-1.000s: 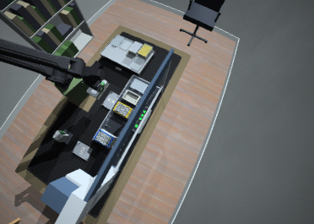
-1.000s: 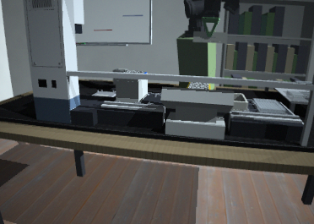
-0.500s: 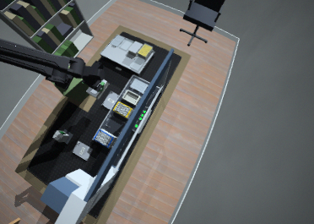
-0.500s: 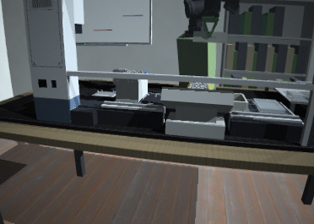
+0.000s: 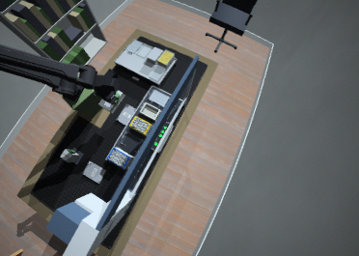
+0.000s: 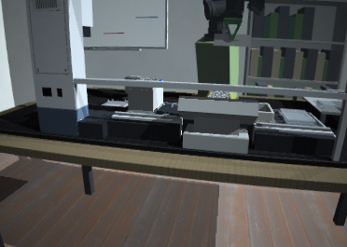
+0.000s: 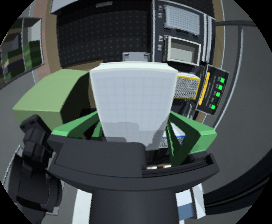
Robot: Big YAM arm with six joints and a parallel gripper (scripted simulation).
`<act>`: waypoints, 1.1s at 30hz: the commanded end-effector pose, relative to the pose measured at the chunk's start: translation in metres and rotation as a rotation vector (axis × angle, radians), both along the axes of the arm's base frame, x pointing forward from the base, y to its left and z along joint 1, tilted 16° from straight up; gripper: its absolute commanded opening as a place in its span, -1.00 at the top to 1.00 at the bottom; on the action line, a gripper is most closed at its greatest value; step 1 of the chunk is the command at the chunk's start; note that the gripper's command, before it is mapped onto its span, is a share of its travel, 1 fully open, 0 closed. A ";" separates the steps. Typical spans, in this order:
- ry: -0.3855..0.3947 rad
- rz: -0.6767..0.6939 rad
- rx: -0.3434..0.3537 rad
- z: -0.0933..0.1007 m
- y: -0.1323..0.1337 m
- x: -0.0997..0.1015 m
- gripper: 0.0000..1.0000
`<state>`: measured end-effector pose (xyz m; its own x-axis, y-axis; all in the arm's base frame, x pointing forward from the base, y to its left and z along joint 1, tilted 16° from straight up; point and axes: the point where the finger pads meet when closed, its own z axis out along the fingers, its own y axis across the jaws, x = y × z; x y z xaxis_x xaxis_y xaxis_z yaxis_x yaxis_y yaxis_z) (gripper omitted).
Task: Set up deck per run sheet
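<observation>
My gripper [image 5: 111, 100] [image 6: 227, 36] [image 7: 133, 112] is shut on a pale flat cover [image 7: 131, 95] [image 6: 229, 41] and holds it level, high above the table, on the arm's side of the deck row. Its green fingers grip the cover's two long sides. The deck row runs along the blue rail: a pale plate [image 5: 159, 98], a white reservoir [image 5: 150, 112] [image 7: 184, 50], a yellow tip rack [image 5: 140, 126], a dark position [image 5: 128, 141] and a blue tip rack [image 5: 119, 156]. I cannot read any labels.
The grey shelf [image 5: 126, 62] at the far end carries several pale items and a yellow rack [image 5: 165, 57]. A pale flat item [image 5: 126, 114] lies on the black mat beside the row. A white machine [image 6: 56, 56] stands at the near end. A bookcase [image 6: 298, 37] is behind the arm.
</observation>
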<state>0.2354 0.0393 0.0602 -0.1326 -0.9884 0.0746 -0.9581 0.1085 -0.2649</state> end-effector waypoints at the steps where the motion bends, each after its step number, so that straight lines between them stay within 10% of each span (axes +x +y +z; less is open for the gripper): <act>1: -0.070 -0.002 0.023 0.025 0.009 0.024 1.00; 33: -0.087 -0.175 0.075 0.025 0.010 0.024 1.00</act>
<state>0.2354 0.0393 0.0603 -0.2311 -0.9718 0.0465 -0.9393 0.2103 -0.2712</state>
